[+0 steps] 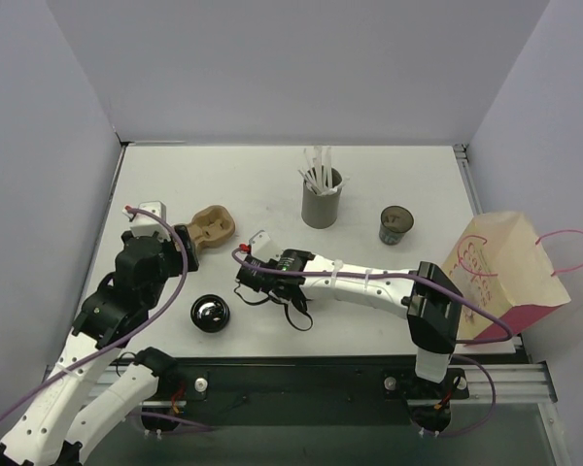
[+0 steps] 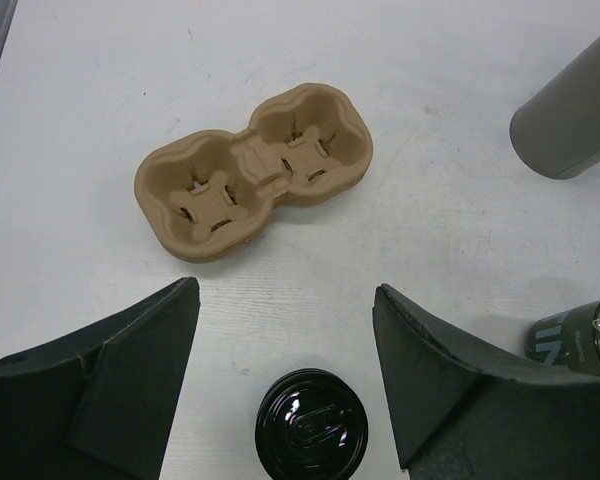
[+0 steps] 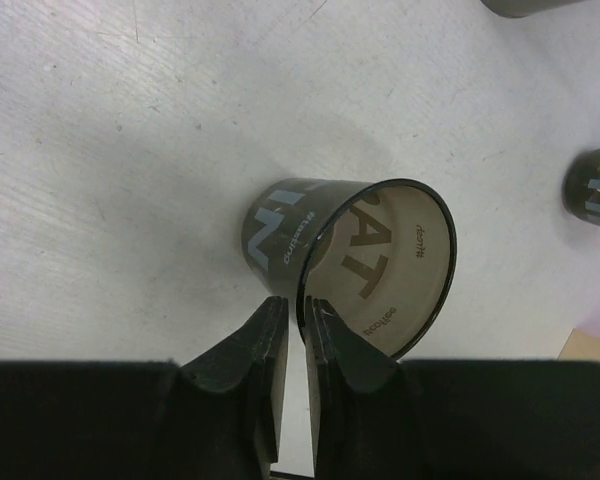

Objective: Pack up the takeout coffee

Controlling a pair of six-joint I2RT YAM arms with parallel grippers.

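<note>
The takeout coffee is a short dark cup with pale lettering, standing on the white table. My right gripper straddles its near rim, one finger outside the wall and one inside. The jaws stand a sliver apart, with a thin gap beside the rim. In the top view that gripper hides the cup. The left wrist view catches the cup at its right edge. My left gripper hangs open and empty above a loose black lid. A second dark cup stands further right.
A tan two-cup carrier lies just beyond the left gripper. The grey holder of white straws stands at the back middle. A pink-and-cream paper bag with a pink handle leans at the right edge. The black lid is front left.
</note>
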